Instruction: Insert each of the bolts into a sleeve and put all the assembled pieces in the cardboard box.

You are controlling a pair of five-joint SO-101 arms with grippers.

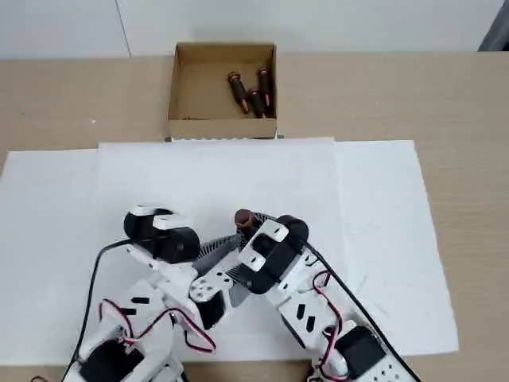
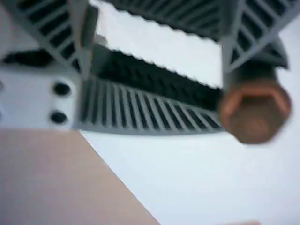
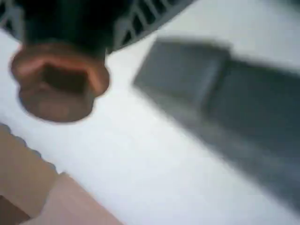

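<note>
The cardboard box at the table's far edge holds three brown bolts pushed into dark sleeves. Both arms meet low over the white paper near the front. My right gripper is shut on a black sleeve, and a brown bolt head sticks out of that sleeve's end. My left gripper lies just beside it, pointing toward the bolt. Its ribbed fingers stand open with white paper showing between them.
The white paper covers most of the tan table. The box stands just beyond the paper's far edge. Both arm bodies and their cables crowd the near middle. The left gripper's grey finger is close by in the right wrist view.
</note>
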